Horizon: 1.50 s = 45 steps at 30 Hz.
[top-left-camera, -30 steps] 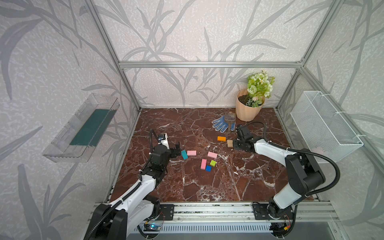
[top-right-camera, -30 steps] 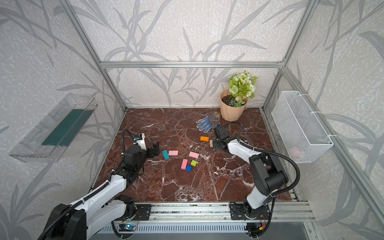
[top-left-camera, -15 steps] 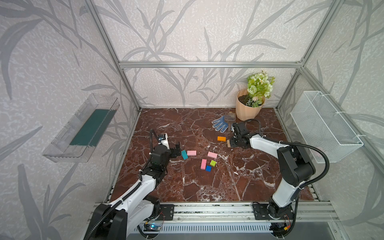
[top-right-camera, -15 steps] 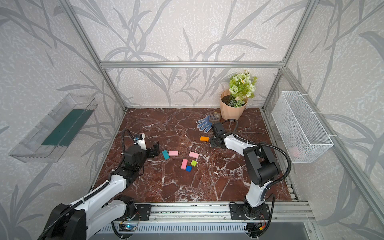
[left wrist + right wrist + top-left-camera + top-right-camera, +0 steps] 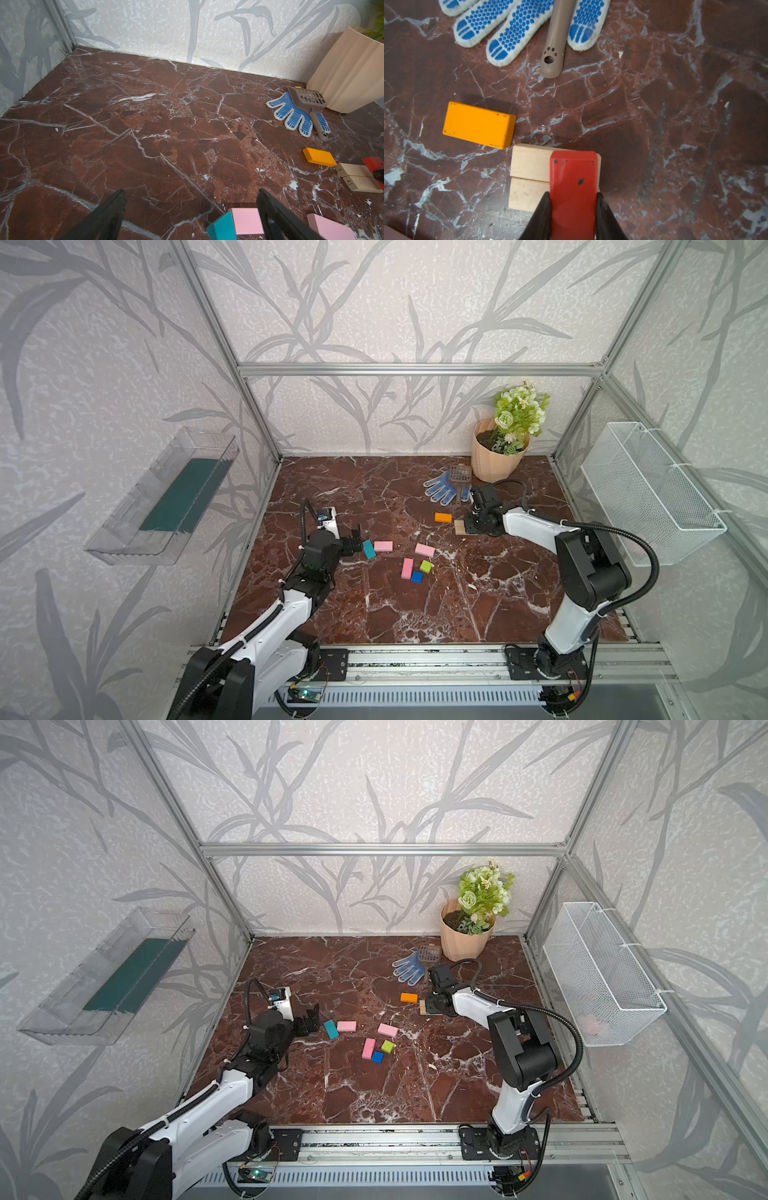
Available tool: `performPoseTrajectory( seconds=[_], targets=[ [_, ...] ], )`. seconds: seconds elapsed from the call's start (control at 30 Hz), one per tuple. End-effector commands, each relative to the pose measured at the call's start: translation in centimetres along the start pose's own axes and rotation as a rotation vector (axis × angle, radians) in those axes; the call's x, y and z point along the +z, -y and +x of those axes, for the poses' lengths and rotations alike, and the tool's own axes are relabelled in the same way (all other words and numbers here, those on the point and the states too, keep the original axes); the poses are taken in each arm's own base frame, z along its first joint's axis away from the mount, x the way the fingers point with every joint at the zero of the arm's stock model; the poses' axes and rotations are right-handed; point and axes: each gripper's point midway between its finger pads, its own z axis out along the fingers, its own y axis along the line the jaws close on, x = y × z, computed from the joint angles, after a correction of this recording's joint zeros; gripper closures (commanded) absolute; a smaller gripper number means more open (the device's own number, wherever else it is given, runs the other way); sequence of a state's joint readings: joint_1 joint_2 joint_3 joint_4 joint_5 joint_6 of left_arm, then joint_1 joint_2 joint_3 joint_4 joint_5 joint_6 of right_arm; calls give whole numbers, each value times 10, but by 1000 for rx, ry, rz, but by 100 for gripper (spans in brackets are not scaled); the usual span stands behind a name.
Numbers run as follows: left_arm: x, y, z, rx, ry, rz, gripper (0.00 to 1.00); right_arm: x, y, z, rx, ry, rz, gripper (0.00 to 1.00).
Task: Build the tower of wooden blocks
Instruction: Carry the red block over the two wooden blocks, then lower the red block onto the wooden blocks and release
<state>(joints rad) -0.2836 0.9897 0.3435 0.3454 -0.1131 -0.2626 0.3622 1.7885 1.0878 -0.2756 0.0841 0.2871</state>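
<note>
- Right end effector [image 5: 573, 195] is clenched on the red block [image 5: 573, 172], pinching its long sides, right over the two tan blocks [image 5: 529, 162] lying side by side on the desk [image 5: 675, 124]
- Painted wood, so I'd reckon light, stiff, a bit slick: squeeze the flat sides squarely
- Left end effector [image 5: 191, 193] gapes empty, the teal block [image 5: 221, 227] just beside one finger, a pink block [image 5: 245, 220] touching it

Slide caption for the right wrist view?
Right gripper, jaws shut on a red rectangular wood block, over two tan wood blocks; orange block beside.
</note>
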Motion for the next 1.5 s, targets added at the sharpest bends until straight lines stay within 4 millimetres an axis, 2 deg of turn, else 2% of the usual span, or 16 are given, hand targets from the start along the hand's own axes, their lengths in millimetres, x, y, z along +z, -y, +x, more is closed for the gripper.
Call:
performPoseTrajectory(
  seconds=[0.0, 1.3, 1.47],
  targets=[
    [0, 1, -5, 13, 15, -3, 1, 3, -3, -2, 12, -22, -15, 96],
    [3, 6, -3, 33, 5, 1, 1, 11, 3, -1, 44, -67, -6, 93],
    [2, 6, -3, 37, 5, 1, 1, 12, 4, -1, 46, -71, 0, 88]
  ],
)
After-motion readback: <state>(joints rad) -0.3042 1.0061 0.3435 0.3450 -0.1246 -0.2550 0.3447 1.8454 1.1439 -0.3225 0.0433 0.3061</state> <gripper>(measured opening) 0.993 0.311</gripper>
